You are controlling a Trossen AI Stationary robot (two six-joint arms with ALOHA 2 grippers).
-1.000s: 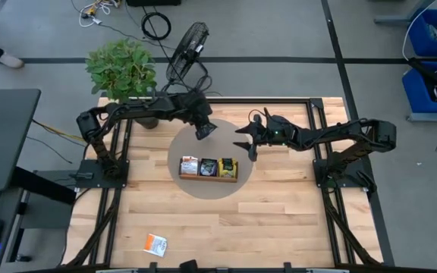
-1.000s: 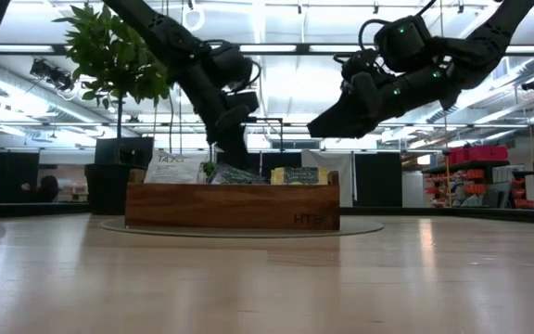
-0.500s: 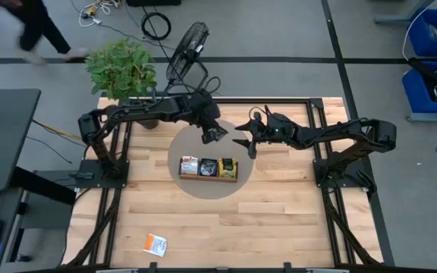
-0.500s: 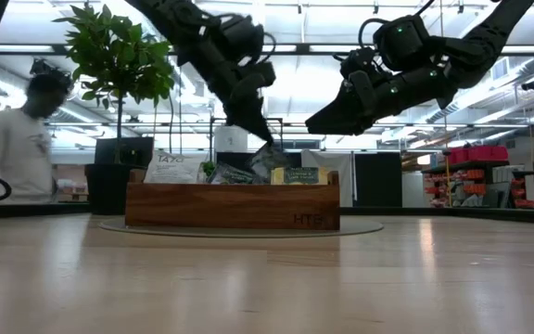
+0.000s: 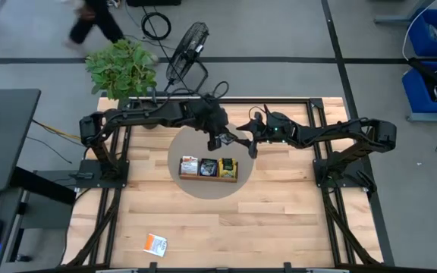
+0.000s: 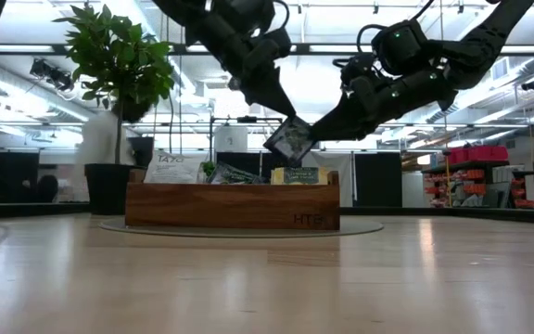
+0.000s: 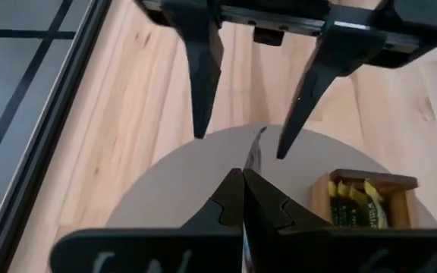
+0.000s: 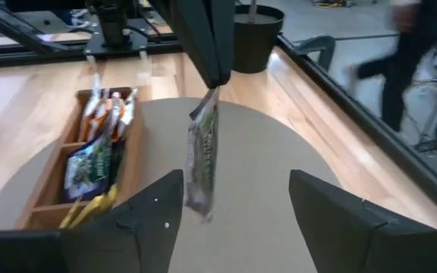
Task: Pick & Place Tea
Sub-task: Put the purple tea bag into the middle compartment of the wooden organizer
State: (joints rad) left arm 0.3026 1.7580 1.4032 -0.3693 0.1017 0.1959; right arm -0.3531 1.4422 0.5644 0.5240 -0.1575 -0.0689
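Observation:
My left gripper (image 6: 281,104) is shut on a dark tea sachet (image 6: 291,139) and holds it in the air above the round grey mat (image 5: 192,144). My right gripper (image 8: 235,182) stands open and level, its fingers just short of the sachet (image 8: 202,159), one to each side, touching nothing. Below, the long wooden tray (image 5: 208,176) rests on the mat with orange-and-white, dark and yellow-green sachets standing in its compartments. One orange-and-white sachet (image 5: 155,243) lies flat near the table's front edge. My left gripper pinches the sachet's upper end (image 8: 208,102) between its two fingers (image 8: 212,53). The fingers slant down from above. The sachet hangs below them, tilted, clear of the mat and the tray.
A potted plant (image 5: 124,68) stands at the table's far left corner, with a fan (image 5: 188,44) on the floor behind it. A person (image 5: 93,19) walks past beyond the table. Bare wood lies between the tray and the front edge.
My left gripper, shut all along, has risen from behind the tray and swung toward the table's right, toward my right gripper. The dark sachet has come up from behind the tray and now hangs clear. A person has walked across behind the table.

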